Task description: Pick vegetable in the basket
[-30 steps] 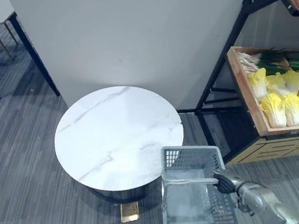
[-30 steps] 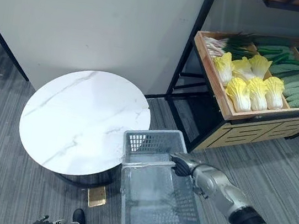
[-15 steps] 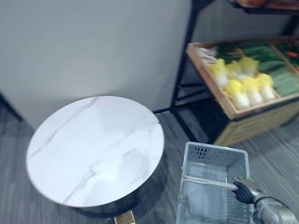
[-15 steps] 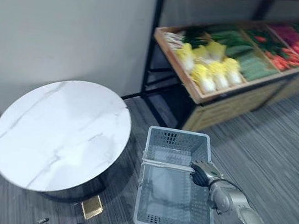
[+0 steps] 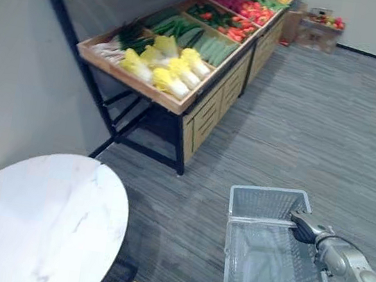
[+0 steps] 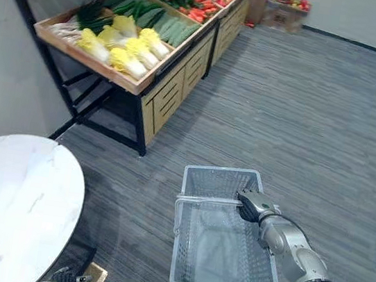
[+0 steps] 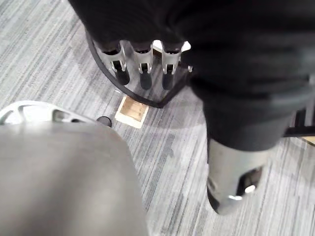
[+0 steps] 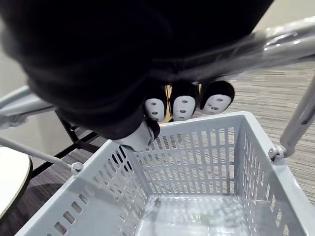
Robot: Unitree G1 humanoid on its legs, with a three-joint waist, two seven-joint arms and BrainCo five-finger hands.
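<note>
My right hand sits in the lower right of the frame, with its fingers curled tight round the handle of the grey plastic basket. The handle crosses the basket from side to side, and I grip it at its right end. The basket hangs under my hand above the grey striped floor. Its mesh walls and bottom show plainly in my right wrist view.

My left hand shows in its own wrist view. Its fingers are straight and slightly spread, pointing down toward the floor and holding nothing, and the thumb stands apart from them.

The vegetables are in the upper left of the frame, laid out in the slanted wooden stand, well apart from the basket. Nearest the stand's front corner lies a cluster of yellow cabbages. Just beside them, toward the left, are green onions. Further along the stand come the green cucumbers, and past those a patch of red vegetables that I cannot tell apart.

The round white marble surface fills the lower left corner, to the left of the basket and clear of it.
</note>
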